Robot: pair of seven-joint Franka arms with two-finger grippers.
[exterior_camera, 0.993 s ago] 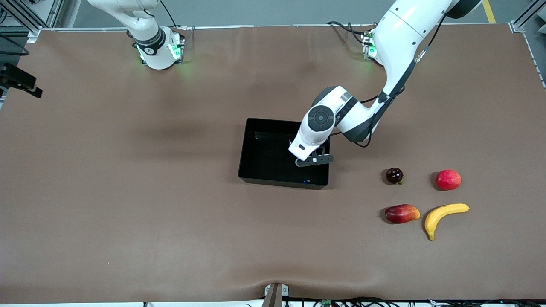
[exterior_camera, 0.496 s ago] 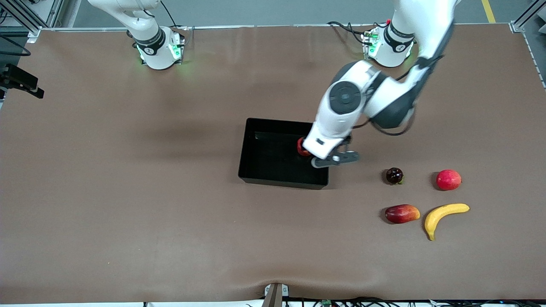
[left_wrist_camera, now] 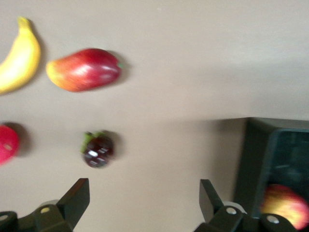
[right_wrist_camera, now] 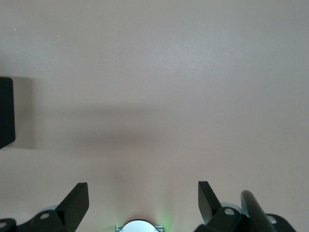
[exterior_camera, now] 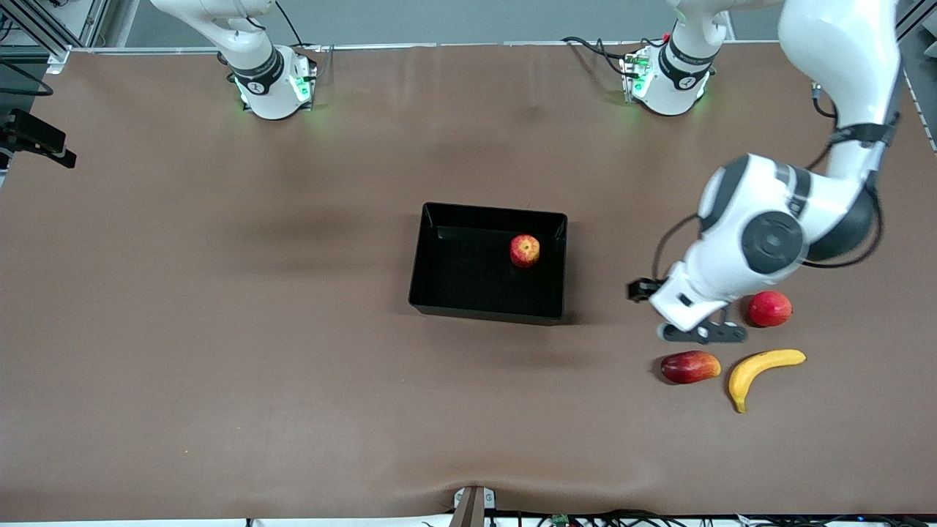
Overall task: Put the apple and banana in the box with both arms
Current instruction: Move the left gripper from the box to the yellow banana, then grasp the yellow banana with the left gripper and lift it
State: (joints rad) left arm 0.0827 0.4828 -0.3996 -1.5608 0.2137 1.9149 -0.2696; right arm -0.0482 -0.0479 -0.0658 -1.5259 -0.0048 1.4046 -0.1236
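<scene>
Apple (exterior_camera: 525,250) — one, in box (exterior_camera: 428,252); banana (exterior_camera: 761,369) — one, on table (exterior_camera: 219,329).

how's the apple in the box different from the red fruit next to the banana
The apple is round, red with yellowish streaks; the mango-like fruit is elongated, dark red fading to yellow at one end. The apple sits inside the box; the mango-like fruit lies on the table beside the banana. Neither is held.

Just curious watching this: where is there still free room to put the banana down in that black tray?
Most of the box floor is bare; only the apple sits by the wall toward the left arm's end. The crowded spot is the fruit cluster around the banana.
</scene>
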